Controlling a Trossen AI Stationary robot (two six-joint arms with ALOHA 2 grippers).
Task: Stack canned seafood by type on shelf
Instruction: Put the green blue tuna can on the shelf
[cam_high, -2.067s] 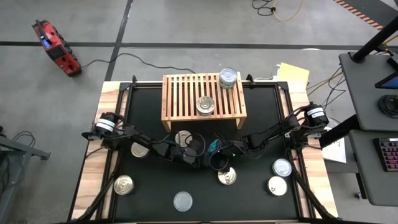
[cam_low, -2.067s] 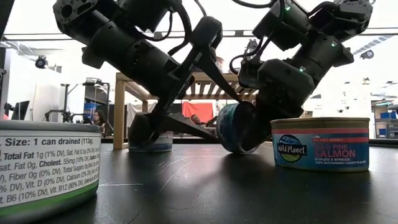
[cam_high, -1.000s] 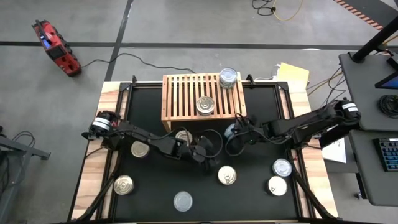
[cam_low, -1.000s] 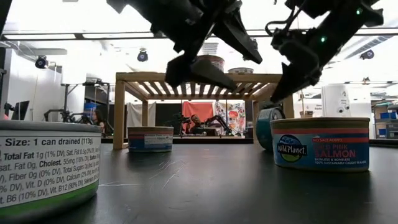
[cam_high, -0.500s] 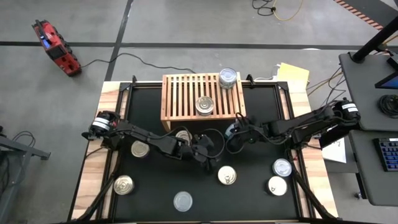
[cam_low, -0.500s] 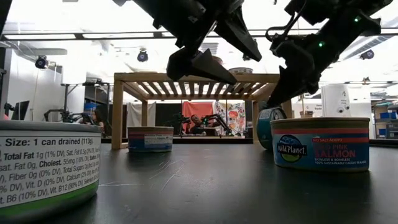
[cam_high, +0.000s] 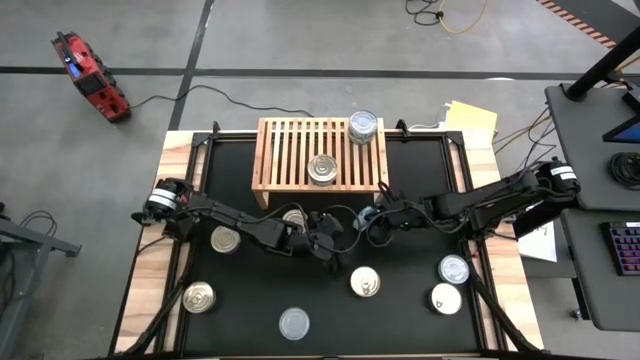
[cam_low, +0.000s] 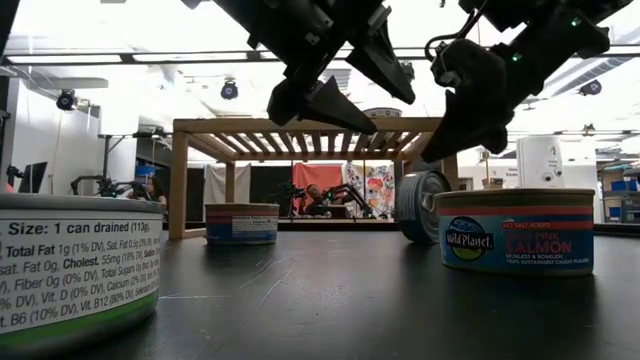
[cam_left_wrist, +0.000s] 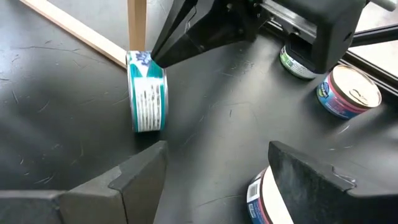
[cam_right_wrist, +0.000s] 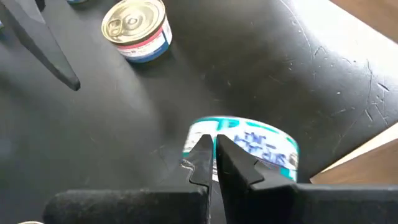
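Observation:
The light-wood shelf (cam_high: 290, 150) stands at the table's far middle with two cans (cam_high: 363, 125) (cam_high: 323, 170) on its slatted top. A teal can (cam_left_wrist: 148, 90) stands on its edge on the black table beside the shelf's right front leg (cam_left_wrist: 137, 25). My right gripper (cam_right_wrist: 214, 149) is shut, its tips at this can's top. My left gripper (cam_left_wrist: 214, 177) hovers open just left of it, above the table, with nothing between its fingers. A pink salmon can (cam_high: 365, 282) sits upright near it. My right gripper touches the teal can with its shut fingertips (cam_left_wrist: 155, 59) on the upper part of the rim (cam_left_wrist: 144, 57). The fingers come slanting down from the table's right. The can stands on its edge on the table, next to the shelf's leg.
More cans sit upright on the table: at the left (cam_high: 225, 240) (cam_high: 200, 297), near the front edge (cam_high: 294, 323), and at the right (cam_high: 453, 268) (cam_high: 445, 298). One can (cam_low: 242, 222) sits just in front of the shelf. Both arms cross the table's middle.
The shelf has slid a little toward the table's left edge, with both cans still on top. The teal can on edge has shifted left with it, and my right gripper has followed, staying shut. My right gripper has rolled slightly.

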